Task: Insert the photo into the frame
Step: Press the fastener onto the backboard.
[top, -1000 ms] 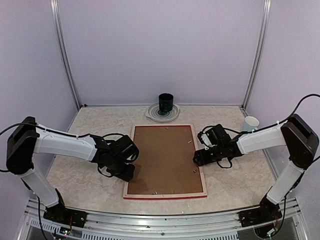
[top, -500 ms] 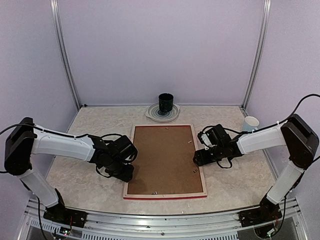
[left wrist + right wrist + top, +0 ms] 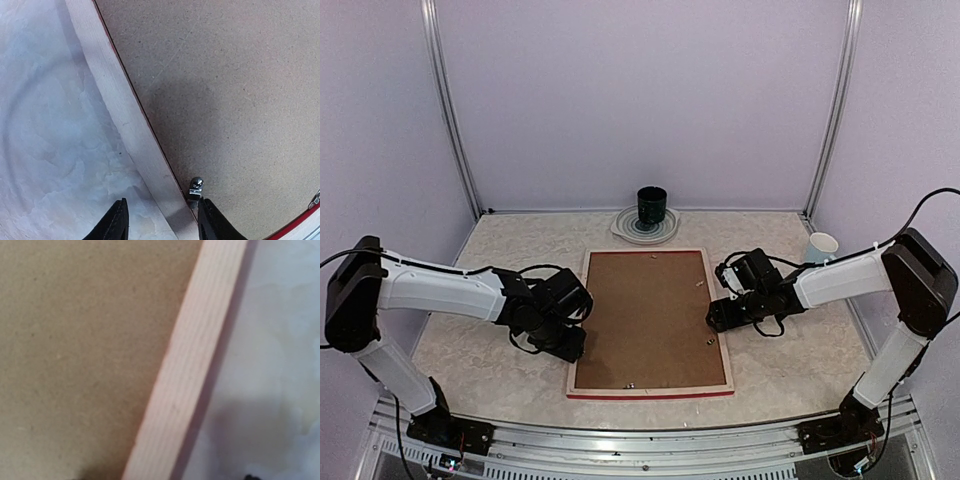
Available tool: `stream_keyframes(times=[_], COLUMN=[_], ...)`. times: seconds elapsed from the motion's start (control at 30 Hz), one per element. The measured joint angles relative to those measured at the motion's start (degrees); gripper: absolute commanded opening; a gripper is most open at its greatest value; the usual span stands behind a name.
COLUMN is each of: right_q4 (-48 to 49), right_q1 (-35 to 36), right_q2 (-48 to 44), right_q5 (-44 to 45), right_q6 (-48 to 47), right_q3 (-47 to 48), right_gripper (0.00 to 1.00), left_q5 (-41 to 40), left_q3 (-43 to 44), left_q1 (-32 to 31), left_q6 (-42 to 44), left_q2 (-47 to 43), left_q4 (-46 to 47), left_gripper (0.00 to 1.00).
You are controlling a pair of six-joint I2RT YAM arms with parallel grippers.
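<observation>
The frame [image 3: 728, 366] lies face down on the table, pale wood back up, with a red strip along its near edge. A brown backing board [image 3: 645, 315] fills it. The photo is hidden. My left gripper [image 3: 570, 343] is at the frame's left rail. In the left wrist view the gripper [image 3: 165, 222] is open. Its fingers straddle the rail [image 3: 120, 110], beside a small metal clip [image 3: 195, 186] at the board's [image 3: 225, 90] edge. My right gripper [image 3: 717, 318] is low over the right rail [image 3: 195, 360]. Only its fingertips show there, set wide apart either side of the rail.
A dark green cup [image 3: 652, 207] stands on a striped plate [image 3: 624, 229] at the back of the table. A white paper cup [image 3: 822, 246] stands at the back right. Small metal clips dot the board's edges. Metal posts stand at the back corners.
My left gripper has shifted slightly left and away along the frame's left rail. The right arm and the frame have not moved.
</observation>
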Motion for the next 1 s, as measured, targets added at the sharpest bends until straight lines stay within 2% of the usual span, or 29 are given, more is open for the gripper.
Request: stream_keyframes(times=[0.3,0.5,0.7,0.87,1.0], right_q4=[0.15,0.22,0.24,0.24,0.26], right_q1=[0.00,0.00,0.00,0.00,0.00], right_q2=[0.00,0.00,0.00,0.00,0.00], right_q5=[0.00,0.00,0.00,0.00,0.00], right_q6=[0.00,0.00,0.00,0.00,0.00], right_q3=[-0.07,-0.07,-0.07,-0.09,-0.09], right_gripper=[0.72,0.72,0.72,0.72,0.72], left_q5=[-0.07,-0.02,0.09,-0.59,-2.29], left_q3=[0.00,0.11,0.24,0.55,0.55], left_q1=[0.00,-0.04,-0.22,-0.28,-0.33], left_q6=[0.07,0.20,0.17,-0.70,-2.60], left_q2=[1.99,2.19,2.43,2.73,2.80], left_q4=[0.50,0.61,0.79,0.94,1.27], left_gripper=[0.46,0.40,0.30,0.16,0.13])
